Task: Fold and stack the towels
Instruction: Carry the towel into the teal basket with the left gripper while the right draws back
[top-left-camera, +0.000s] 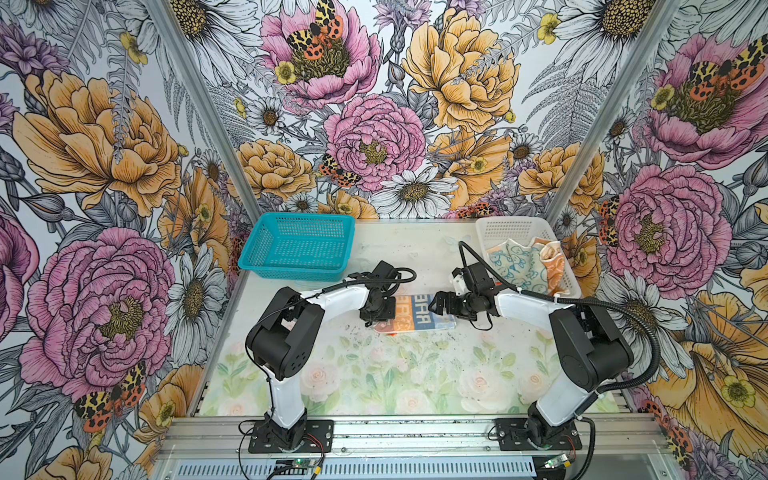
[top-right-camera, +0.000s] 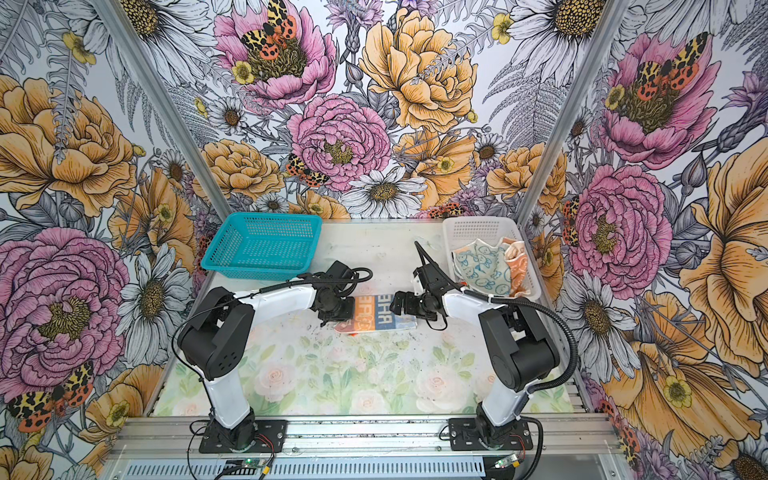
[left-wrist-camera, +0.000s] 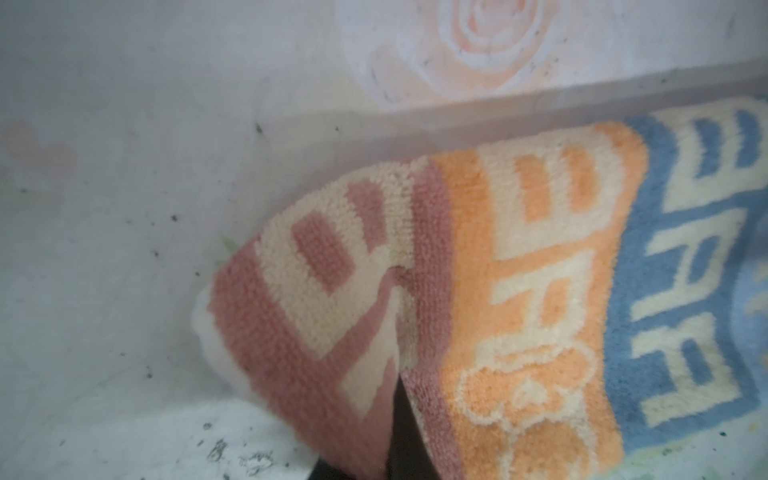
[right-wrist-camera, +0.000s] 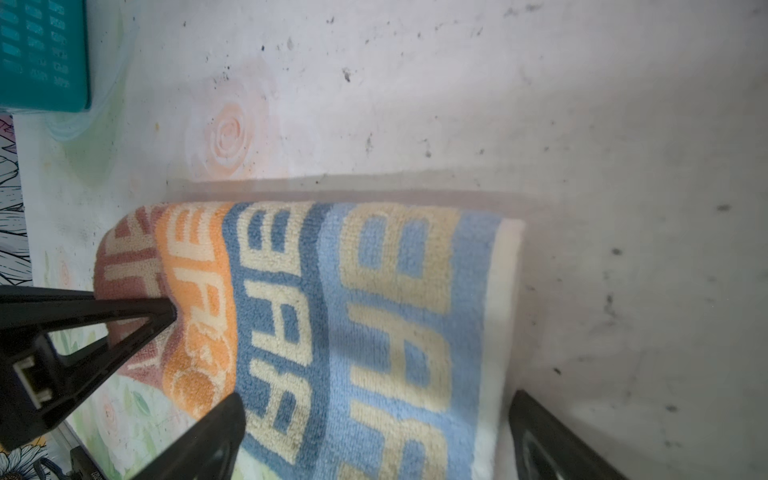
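Note:
A striped towel (top-left-camera: 419, 311) (top-right-camera: 384, 311) with pink, orange, blue and light-blue bands lies folded in the middle of the table. My left gripper (top-left-camera: 377, 321) (left-wrist-camera: 400, 390) is shut on its pink and orange end, and the cloth puckers around the black fingers (right-wrist-camera: 166, 309). My right gripper (top-left-camera: 436, 305) (right-wrist-camera: 376, 432) hangs open over the light-blue end, one finger on each side of it, gripping nothing. A cream towel (top-left-camera: 515, 262) with blue bunnies and an orange towel (top-left-camera: 555, 266) lie crumpled in the white basket (top-left-camera: 515, 226).
A teal mesh basket (top-left-camera: 297, 245) (right-wrist-camera: 41, 54) stands at the back left of the table, with nothing in it. The white basket is at the back right, close behind my right arm. Floral walls close in the table on three sides.

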